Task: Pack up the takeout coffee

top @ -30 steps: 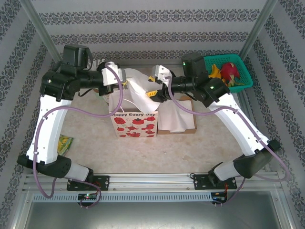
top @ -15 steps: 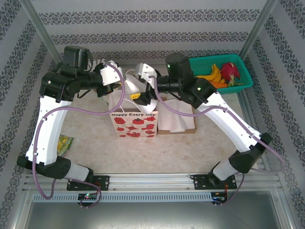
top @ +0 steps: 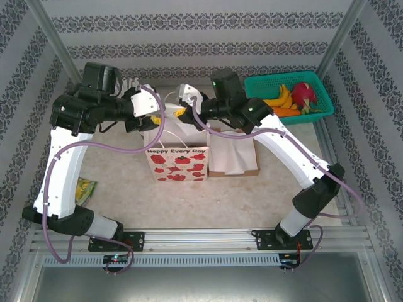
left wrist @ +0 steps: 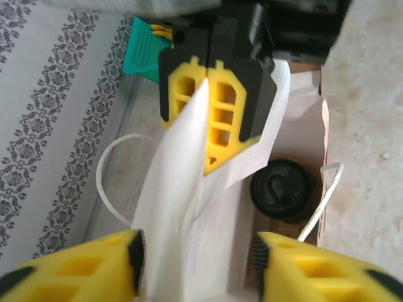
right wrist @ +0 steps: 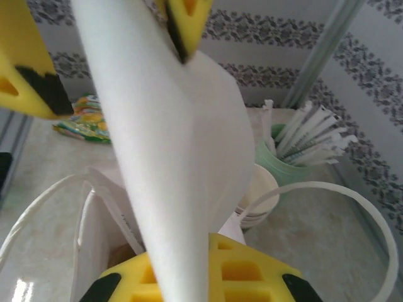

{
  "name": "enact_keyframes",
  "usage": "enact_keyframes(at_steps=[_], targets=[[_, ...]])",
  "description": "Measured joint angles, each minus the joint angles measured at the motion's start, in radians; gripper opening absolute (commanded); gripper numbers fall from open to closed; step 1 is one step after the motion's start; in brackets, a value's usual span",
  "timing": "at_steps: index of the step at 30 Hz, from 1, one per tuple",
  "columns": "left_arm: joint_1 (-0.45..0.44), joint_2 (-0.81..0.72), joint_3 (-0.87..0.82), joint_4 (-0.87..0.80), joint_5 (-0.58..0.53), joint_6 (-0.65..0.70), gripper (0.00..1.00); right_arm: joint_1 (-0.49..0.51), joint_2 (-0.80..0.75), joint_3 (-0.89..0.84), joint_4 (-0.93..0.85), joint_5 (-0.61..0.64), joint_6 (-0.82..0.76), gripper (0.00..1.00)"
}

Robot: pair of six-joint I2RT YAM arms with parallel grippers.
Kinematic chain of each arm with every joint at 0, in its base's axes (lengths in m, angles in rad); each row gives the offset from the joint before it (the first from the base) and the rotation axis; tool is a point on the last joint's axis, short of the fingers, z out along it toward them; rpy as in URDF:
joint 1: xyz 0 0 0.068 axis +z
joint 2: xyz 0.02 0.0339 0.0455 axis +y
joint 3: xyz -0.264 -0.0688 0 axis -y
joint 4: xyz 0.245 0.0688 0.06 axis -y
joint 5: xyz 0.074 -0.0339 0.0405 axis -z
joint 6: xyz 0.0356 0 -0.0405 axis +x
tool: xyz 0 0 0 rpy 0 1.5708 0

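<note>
Tabletop beige and mottled, patterned walls on three sides. Left arm arches up from its base and reaches inward. The right arm does likewise from the other side, and both wrists meet over the far rim of the paper bag. Bag stands upright at mid-table, white, red fruits printed on the near face, mouth open upward. Just beside it on the right is a cardboard box with white paper in it. Green basket in the far right corner, holding bananas and a red fruit. Right gripper: clenched, yellow fingers pressed together on a raised fold of a loose white sheet. Left gripper: released, fingers standing well apart with the same white fold passing between them, the sheet close against one finger. Takeout coffee sits upright on the floor of the bag, black lid up, near one side wall; its body is hidden from above. Right wrist view: green cup of white wrapped sticks beyond the bag, stack of cream cups just beside it on the near side. Small yellow-green packet lies near the left edge of the table, well apart from the rest.
</note>
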Motion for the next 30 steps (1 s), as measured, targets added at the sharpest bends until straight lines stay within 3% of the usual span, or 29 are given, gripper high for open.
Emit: enact_keyframes(at_steps=[5, 9, 11, 17, 25, 30], targets=[[0.023, 0.0, 0.0, -0.009, 0.026, 0.008, 0.62, -0.03, 0.0, 0.0, 0.0, -0.112, -0.024, 0.0], [0.066, 0.004, 0.0, -0.008, 0.079, 0.009, 0.42, -0.034, -0.006, -0.01, 0.006, -0.157, -0.035, 0.0], [0.075, 0.006, 0.0, -0.008, 0.11, 0.01, 0.26, -0.034, -0.007, -0.014, 0.013, -0.17, -0.039, 0.0], [0.075, 0.007, -0.014, -0.008, 0.146, 0.012, 0.0, -0.027, -0.01, -0.05, 0.087, -0.187, -0.025, 0.0], [0.075, -0.01, -0.048, 0.01, 0.04, -0.025, 0.0, 0.005, 0.009, -0.097, 0.176, -0.151, 0.01, 0.03], [0.075, -0.01, -0.049, 0.009, -0.061, -0.049, 0.0, 0.026, 0.039, -0.099, 0.198, -0.133, 0.027, 0.17]])
